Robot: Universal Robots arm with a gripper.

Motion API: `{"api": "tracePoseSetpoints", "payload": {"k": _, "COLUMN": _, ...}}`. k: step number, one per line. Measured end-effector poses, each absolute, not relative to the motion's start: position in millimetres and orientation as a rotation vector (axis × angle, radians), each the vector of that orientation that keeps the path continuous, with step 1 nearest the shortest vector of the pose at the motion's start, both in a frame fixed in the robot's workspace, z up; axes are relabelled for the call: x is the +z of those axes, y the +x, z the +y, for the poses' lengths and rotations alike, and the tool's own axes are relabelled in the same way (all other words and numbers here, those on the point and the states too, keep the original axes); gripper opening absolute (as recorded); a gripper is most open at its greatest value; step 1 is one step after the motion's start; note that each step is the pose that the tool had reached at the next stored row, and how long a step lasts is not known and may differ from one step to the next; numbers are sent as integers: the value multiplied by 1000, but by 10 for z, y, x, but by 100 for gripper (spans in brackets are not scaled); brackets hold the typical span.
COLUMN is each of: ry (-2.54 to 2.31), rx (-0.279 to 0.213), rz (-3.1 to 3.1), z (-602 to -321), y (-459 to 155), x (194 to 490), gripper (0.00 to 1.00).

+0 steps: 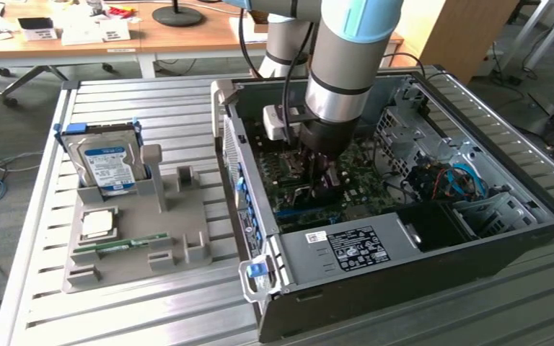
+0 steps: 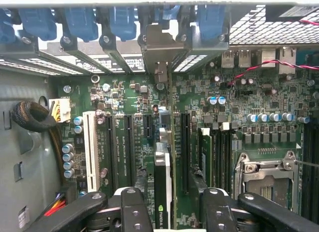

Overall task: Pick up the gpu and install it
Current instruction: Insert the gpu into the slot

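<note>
Tool (image 2: 167,204) is open around gpu (image 2: 163,182) edge-on above motherboard (image 2: 124,102) slots.

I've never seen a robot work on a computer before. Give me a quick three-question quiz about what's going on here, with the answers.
1. True or false: the gripper is inside the open computer case.
2. What is between the gripper's fingers? A) the hard drive B) the gpu C) a memory stick
3. Where is the hard drive, and is it upright or lying flat?

Key
1. True. It is down over the motherboard.
2. B. The gpu stands on edge between the fingers, its metal bracket reaching the rear slot openings.
3. The hard drive stands upright in the grey holder on the table, on the exterior view's left of the case.
</note>
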State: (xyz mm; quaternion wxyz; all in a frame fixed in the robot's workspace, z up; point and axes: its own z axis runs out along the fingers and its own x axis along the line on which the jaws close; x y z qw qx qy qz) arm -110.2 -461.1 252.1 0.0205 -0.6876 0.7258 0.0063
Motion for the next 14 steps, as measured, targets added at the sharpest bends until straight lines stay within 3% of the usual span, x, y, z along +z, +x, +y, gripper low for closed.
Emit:
{"api": "tracePoseSetpoints", "payload": {"k": 6, "ry": -2132, "rx": 19, "rz": 2251, "z": -4612, "y": -1102, "x": 2522, "gripper": 47}}
{"api": "tracePoseSetpoints", "payload": {"k": 9, "ry": -2132, "rx": 19, "rz": 2251, "z": -4612, "y": -1102, "x": 2522, "gripper": 39}}
{"api": "tracePoseSetpoints", "payload": {"k": 11, "ry": -2133, "rx": 19, "rz": 2251, "z": -4613, "y": -1103, "x": 2524, "gripper": 27}}
{"api": "tracePoseSetpoints", "payload": {"k": 14, "ry": -2132, "rx": 19, "rz": 2251, "z": -4612, "y": -1103, "x": 2523, "gripper": 27}}
